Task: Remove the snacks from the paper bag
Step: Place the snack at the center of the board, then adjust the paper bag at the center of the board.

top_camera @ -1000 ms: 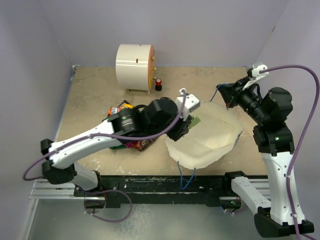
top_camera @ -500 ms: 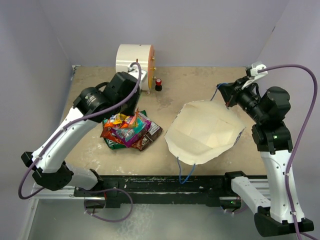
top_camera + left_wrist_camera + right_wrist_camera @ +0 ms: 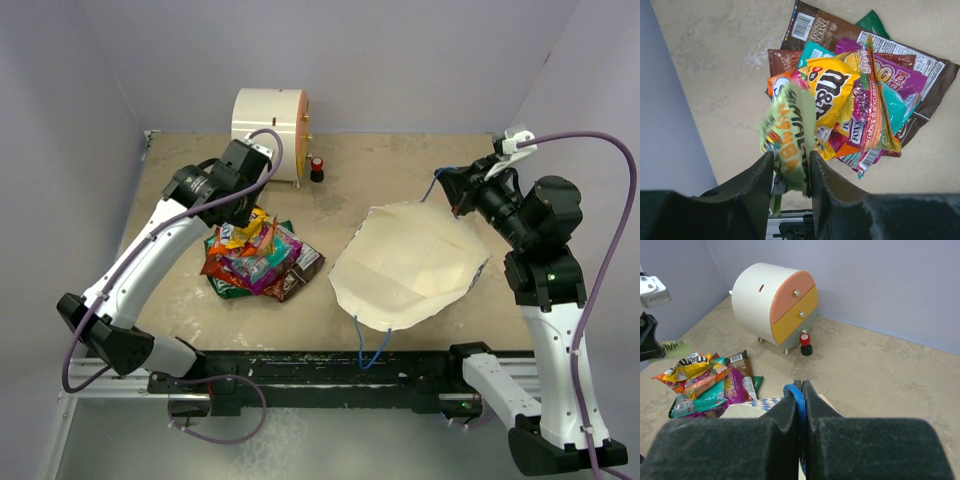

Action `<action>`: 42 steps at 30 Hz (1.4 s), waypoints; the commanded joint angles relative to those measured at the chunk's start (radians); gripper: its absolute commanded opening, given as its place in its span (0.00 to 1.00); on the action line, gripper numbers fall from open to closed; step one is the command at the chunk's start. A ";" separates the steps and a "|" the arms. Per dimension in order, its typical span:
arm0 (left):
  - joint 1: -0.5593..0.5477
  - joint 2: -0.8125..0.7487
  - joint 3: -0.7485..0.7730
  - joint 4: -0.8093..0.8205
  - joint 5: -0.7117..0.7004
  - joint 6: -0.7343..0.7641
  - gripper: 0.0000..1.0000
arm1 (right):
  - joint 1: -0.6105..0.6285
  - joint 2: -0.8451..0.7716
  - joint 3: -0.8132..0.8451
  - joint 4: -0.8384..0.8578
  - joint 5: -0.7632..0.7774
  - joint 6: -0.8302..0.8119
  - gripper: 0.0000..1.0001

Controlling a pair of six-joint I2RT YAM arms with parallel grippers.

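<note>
The paper bag (image 3: 410,265) lies open on the table's right, white inside, with its checkered outside showing in the right wrist view (image 3: 765,402). My right gripper (image 3: 452,190) is shut on the bag's blue cord handle (image 3: 797,392) and holds the far rim up. Several snacks lie in a heap (image 3: 260,260) to the left of the bag, and the heap also shows in the left wrist view (image 3: 865,85). My left gripper (image 3: 791,156) is above the heap's left edge, its jaws close together on a crumpled green packet (image 3: 790,130) that looks blurred.
A white cylindrical drum (image 3: 270,122) with orange and yellow drawers stands at the back left. A small red-and-black object (image 3: 317,168) sits beside it. The left wall runs close to the snack heap. The bag's second blue handle (image 3: 372,345) hangs over the near edge.
My left arm swung from the bag's mouth leftward to above the snack heap, carrying the green packet. The right arm and the bag have not moved.
</note>
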 commanded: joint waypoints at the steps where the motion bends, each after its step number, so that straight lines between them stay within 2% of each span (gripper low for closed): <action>1: 0.030 0.019 -0.019 0.094 0.079 0.059 0.39 | 0.000 -0.001 0.022 0.042 0.001 0.000 0.00; 13: 0.045 0.015 -0.031 0.138 0.158 0.023 0.39 | 0.000 -0.012 0.014 0.031 0.000 0.002 0.00; 20: 0.045 0.003 0.002 0.156 0.214 -0.044 0.51 | 0.000 0.027 0.025 0.086 -0.008 0.014 0.00; 25: 0.045 -0.027 0.012 0.173 0.249 -0.112 0.67 | 0.001 0.090 0.068 0.090 -0.095 0.042 0.00; 29: 0.045 -0.047 0.031 0.195 0.328 -0.149 0.72 | 0.001 0.128 0.116 0.068 -0.099 0.133 0.00; 32: 0.045 -0.049 0.053 0.203 0.378 -0.171 0.74 | 0.000 0.137 0.135 0.056 -0.021 0.149 0.00; 38: 0.046 -0.066 0.080 0.227 0.507 -0.207 0.81 | 0.000 0.211 0.175 -0.012 0.312 0.117 0.00; 42: 0.045 -0.090 0.063 0.254 0.578 -0.228 0.84 | -0.001 0.311 0.212 0.004 0.391 0.050 0.00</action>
